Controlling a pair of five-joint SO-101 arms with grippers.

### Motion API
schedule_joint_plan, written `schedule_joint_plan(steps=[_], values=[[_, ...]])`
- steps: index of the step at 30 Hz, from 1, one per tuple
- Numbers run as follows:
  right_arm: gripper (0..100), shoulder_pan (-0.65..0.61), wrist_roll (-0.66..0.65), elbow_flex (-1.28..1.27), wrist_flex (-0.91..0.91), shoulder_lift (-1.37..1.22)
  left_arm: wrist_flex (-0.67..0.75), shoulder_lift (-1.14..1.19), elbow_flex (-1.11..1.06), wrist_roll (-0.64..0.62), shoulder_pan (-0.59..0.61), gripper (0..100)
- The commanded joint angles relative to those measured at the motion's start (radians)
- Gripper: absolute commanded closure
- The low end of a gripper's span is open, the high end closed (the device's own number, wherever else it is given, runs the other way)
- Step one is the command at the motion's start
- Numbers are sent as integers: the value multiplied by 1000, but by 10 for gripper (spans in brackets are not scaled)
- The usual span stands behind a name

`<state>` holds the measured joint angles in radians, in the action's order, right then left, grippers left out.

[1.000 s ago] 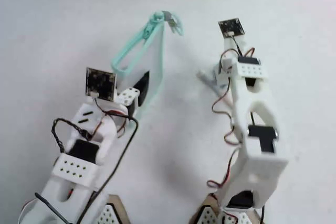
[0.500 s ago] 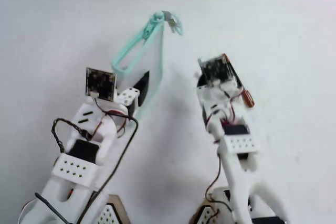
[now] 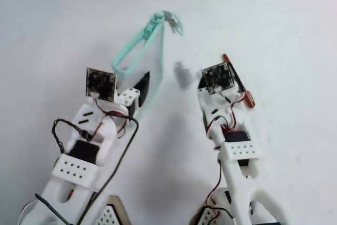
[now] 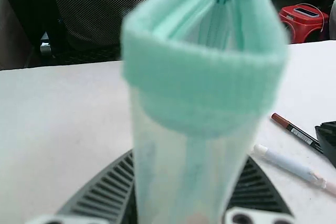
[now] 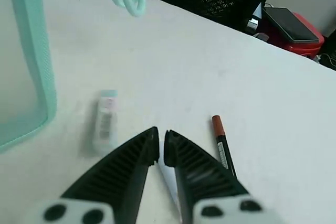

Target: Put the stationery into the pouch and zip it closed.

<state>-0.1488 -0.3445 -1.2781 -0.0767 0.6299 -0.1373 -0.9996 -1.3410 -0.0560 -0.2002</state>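
One mint-green fabric pouch with clear sides (image 3: 138,56) stands on its edge on the white table (image 3: 289,35), its mouth open and its single metal zip puller (image 3: 168,16) at the far end; the left gripper (image 4: 184,205) pinches the near end of the pouch between its two grey ribbed fingers (image 4: 102,198)

The stationery lies on the table outside the pouch; the high view gives two pieces, one slim red-brown pen (image 3: 235,80) just beside the right arm and one small blurred grey piece between the pouch and that arm; the right wrist view shows this piece as a short white stick (image 5: 106,121); the left wrist view adds one long white pen (image 4: 291,164) near the red-brown pen, and I cannot tell if it is the same piece as the stick

The right gripper (image 5: 160,142) hangs between stick and red-brown pen, jaws pressed nearly together, nothing between the tips
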Motion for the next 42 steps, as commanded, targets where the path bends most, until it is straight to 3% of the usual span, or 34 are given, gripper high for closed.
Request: schedule_joint_plan(steps=[1, 15, 24, 27, 31, 36, 42], values=[[981, -7, 8, -2, -30, 41, 6, -18, 9, -12, 4, 796], [978, -4, -3, 25, -51, 10, 6, -19, 11, -12, 7, 797], [972, 81, 5, 621, 337, -584, 6, -19, 11, -12, 7, 797], [898, 85, 8, 756, 469, -673, 6, -19, 11, -12, 7, 797], [807, 51, -11, 781, 486, -716, 6, -19, 12, -12, 7, 797], [865, 15, -120, 784, 479, -757, 6, -19, 12, -11, 7, 797], [868, 22, -123, 913, 527, -878, 6, -19, 12, -11, 7, 797]])
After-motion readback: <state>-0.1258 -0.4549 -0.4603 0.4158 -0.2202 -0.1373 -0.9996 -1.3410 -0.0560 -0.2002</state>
